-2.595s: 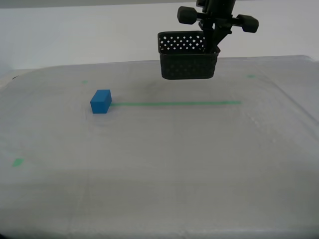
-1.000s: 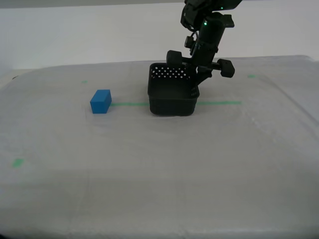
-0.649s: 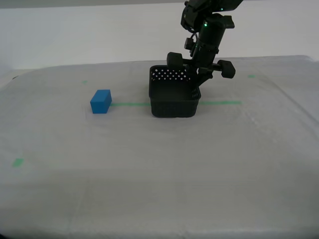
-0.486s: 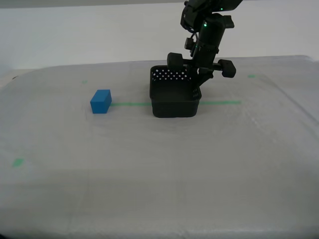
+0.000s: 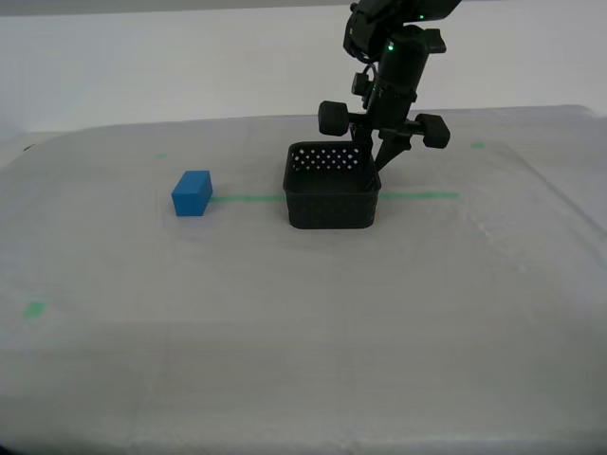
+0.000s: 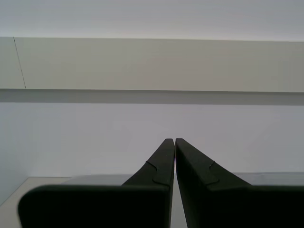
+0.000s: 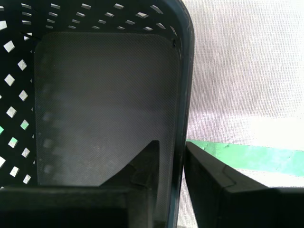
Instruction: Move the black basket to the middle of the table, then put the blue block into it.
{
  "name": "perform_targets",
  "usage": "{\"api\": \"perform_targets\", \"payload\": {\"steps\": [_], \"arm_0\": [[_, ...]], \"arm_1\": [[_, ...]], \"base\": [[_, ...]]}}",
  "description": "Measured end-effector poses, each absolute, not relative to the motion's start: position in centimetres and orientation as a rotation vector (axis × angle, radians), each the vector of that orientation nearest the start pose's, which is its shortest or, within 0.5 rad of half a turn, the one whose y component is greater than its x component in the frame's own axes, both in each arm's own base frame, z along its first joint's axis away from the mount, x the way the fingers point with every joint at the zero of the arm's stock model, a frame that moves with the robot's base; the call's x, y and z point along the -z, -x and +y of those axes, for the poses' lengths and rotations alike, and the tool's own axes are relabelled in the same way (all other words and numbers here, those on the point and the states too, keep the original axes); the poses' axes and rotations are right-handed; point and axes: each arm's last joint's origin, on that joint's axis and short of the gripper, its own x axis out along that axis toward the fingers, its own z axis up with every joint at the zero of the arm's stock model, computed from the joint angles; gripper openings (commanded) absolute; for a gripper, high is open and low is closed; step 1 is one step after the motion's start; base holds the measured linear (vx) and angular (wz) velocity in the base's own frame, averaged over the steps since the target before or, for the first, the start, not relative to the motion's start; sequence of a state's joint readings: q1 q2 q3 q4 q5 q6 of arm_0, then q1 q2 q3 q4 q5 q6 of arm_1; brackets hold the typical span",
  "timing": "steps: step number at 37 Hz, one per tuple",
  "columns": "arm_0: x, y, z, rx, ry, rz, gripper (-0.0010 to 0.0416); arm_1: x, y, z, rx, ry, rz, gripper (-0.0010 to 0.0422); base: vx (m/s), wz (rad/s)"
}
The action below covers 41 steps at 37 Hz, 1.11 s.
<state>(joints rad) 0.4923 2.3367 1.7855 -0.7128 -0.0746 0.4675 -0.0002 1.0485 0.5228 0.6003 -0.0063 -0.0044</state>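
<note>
A wide table (image 5: 285, 322) covered in whitish-grey cloth fills most of the exterior view, with a plain pale wall behind it along the top of the frame. A thin green tape line (image 5: 247, 198) runs across the cloth in the upper middle of the frame. Small green tape bits sit at the lower left (image 5: 34, 309), the upper left (image 5: 160, 155) and the upper right (image 5: 477, 145).

The black basket (image 5: 332, 190) stands upright on the cloth near the centre of the frame, sitting over the green line. Its walls are perforated with rows of small holes. The blue block (image 5: 192, 193) rests on the table at the basket's left in the frame, well apart from it, at the left end of the green line.

My first gripper (image 5: 377, 168) comes down from the top of the frame at the basket's right rim. In the first wrist view the basket's wall (image 7: 183, 85) stands between the 2 fingers with a small gap at either side, so the jaws are slightly parted, not clamping it.

My second gripper (image 6: 174, 142) points at a bare pale wall, its 2 fingertips pressed together with nothing between them.
</note>
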Motion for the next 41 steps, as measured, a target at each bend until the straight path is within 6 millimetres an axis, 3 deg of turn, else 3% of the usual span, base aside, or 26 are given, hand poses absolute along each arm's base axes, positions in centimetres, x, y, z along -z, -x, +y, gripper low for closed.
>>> {"api": "perform_targets", "payload": {"steps": [10,29,41], "arm_0": [[-12.47,-41.54,22.52,-0.186,-0.131,1.324,0.0167],[-12.52,-41.54,22.52,-0.192,-0.124,1.322,0.04],[-12.83,-41.57,22.54,-0.21,-0.109,1.312,0.0395]], "arm_1": [[-26.85,-22.68,0.02,-0.006,0.005,-0.075,0.0],[-26.85,-22.68,0.01,-0.006,0.005,-0.075,0.0],[-26.85,-22.68,0.01,-0.006,0.005,-0.075,0.0]], "base": [[0.0,0.0],[0.0,0.0],[0.0,0.0]]}}
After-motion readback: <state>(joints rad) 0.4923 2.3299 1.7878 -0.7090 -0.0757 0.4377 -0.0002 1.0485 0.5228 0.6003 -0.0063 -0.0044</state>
